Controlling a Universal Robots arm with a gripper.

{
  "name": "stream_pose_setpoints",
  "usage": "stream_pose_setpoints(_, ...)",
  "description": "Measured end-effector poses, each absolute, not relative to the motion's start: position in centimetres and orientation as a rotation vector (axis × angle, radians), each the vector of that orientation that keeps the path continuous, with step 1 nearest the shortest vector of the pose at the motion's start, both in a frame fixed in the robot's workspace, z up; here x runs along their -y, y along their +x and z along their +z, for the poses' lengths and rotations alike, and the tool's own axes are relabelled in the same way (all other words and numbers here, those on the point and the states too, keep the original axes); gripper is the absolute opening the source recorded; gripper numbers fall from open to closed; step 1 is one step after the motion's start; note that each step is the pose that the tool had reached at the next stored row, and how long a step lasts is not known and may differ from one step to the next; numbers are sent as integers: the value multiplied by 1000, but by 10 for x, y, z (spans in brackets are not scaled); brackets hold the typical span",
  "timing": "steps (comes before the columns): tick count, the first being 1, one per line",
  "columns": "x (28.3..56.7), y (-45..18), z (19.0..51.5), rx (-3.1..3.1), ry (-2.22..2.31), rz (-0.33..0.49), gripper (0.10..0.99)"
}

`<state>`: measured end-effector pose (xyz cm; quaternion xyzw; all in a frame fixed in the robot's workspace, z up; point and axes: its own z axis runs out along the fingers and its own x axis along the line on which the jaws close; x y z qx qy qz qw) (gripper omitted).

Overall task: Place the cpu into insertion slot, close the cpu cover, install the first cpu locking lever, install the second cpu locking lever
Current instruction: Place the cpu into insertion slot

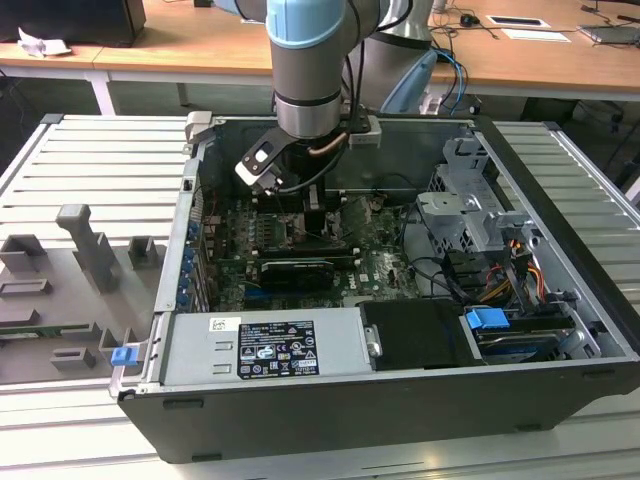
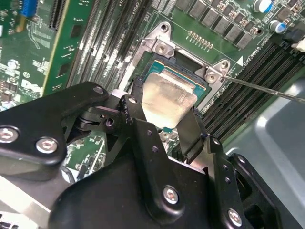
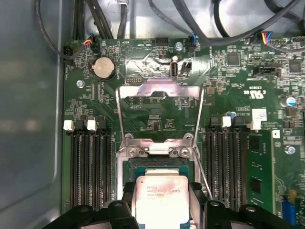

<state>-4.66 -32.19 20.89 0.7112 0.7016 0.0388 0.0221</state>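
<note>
grey-blue arm (image 1: 310, 80) stands near-vertical, reaching into computer case (image 1: 300, 415), wrist over insertion slot (image 2: 177, 63). gripper (image 2: 164, 114) pinches cpu (image 2: 167, 100) by two opposite edges, chip tilted just above slot; contact with slot unclear. first wrist view adds cpu cover (image 3: 159, 89) swung open, hinged up at slot's edge; exterior view gives arm pose.

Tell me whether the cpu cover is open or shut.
Open. In the first wrist view the cpu cover stands swung up, clear of the insertion slot.
</note>
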Motion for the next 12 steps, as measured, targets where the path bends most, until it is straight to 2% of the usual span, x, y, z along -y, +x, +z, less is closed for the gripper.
stream_pose_setpoints(12,322,-45,202,-2170,2205,118,529)
